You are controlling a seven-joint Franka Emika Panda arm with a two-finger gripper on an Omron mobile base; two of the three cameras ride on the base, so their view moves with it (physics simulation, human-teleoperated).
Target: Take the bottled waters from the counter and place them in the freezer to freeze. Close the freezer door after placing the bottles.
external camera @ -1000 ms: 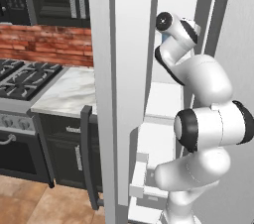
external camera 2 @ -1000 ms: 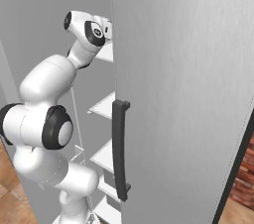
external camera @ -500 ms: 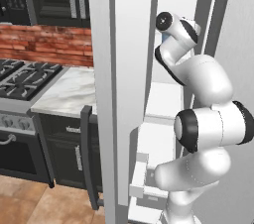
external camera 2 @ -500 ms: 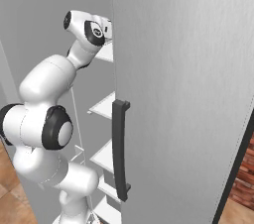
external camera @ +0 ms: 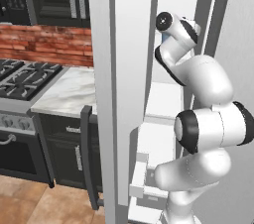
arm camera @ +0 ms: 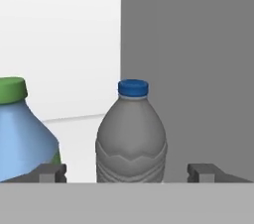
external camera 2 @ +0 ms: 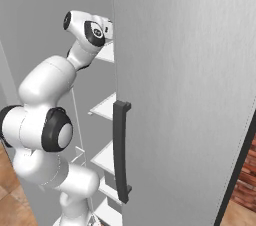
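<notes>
Standing upright at the centre of the hand view, the grey bottle [arm camera: 131, 136] has its long axis vertical and its blue cap [arm camera: 133, 88] pointing to the top of the frame. It sits between the two dark fingertips [arm camera: 51, 173] at the lower edge, with clear gaps on both sides, so the gripper [arm camera: 126, 173] is spread wide and holds nothing. At the lower left, the blue bottle [arm camera: 22, 134] also stands upright, green cap [arm camera: 12, 90] on top, near the grey one but apart from it. Both rest on a white shelf [arm camera: 79, 139], a white wall in the upper left and a grey wall on the right. In the left base view, the arm [external camera: 198, 119] reaches up into the freezer [external camera: 168, 99] at upper centre, beside the open door [external camera: 130, 79]; the counter [external camera: 67, 91] lies at mid-left.
</notes>
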